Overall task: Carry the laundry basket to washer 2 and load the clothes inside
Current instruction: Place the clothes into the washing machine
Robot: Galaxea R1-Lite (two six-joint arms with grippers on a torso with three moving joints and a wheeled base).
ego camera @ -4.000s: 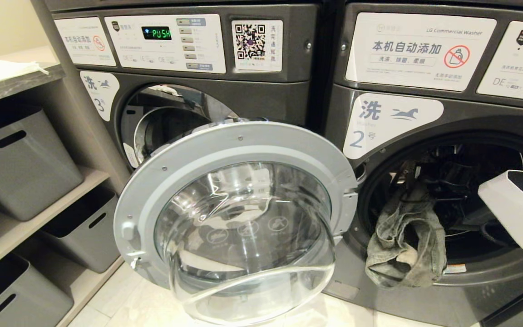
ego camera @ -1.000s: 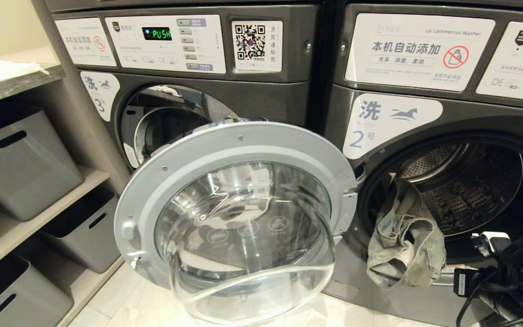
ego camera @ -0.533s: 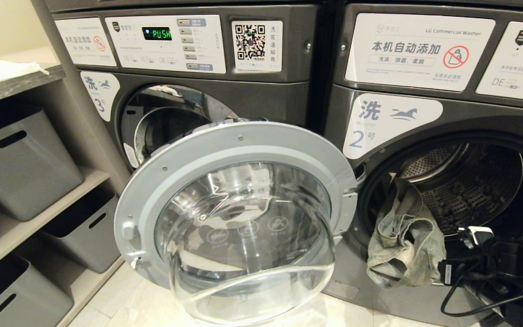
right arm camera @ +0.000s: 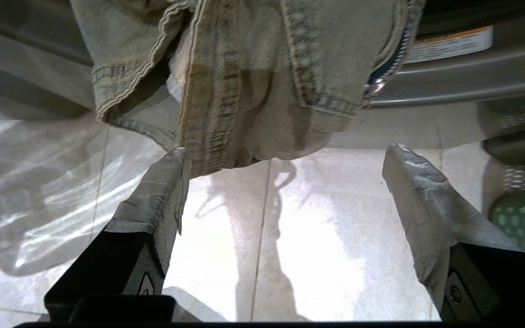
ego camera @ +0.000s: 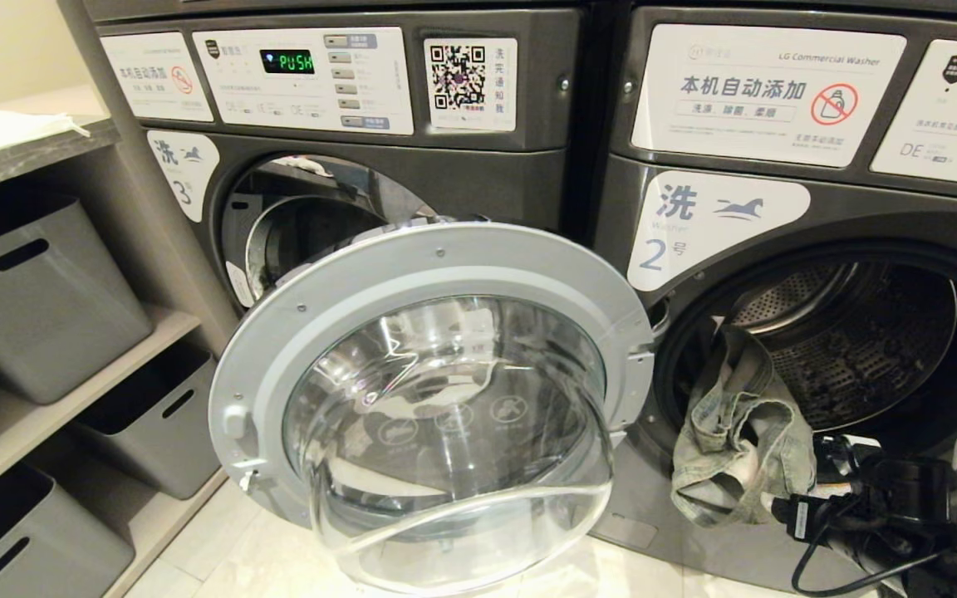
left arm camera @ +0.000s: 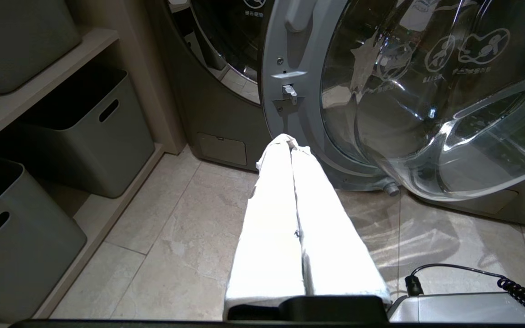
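Denim clothes (ego camera: 740, 440) are seen draped over the lower rim of washer 2 (ego camera: 777, 274), half inside its drum and half hanging outside. Just below the hanging hem, the right pincer (right arm camera: 285, 157) is held wide open, gripping nothing. Beside that washer's open door, the left pincer (left arm camera: 291, 141) is kept closed, empty.
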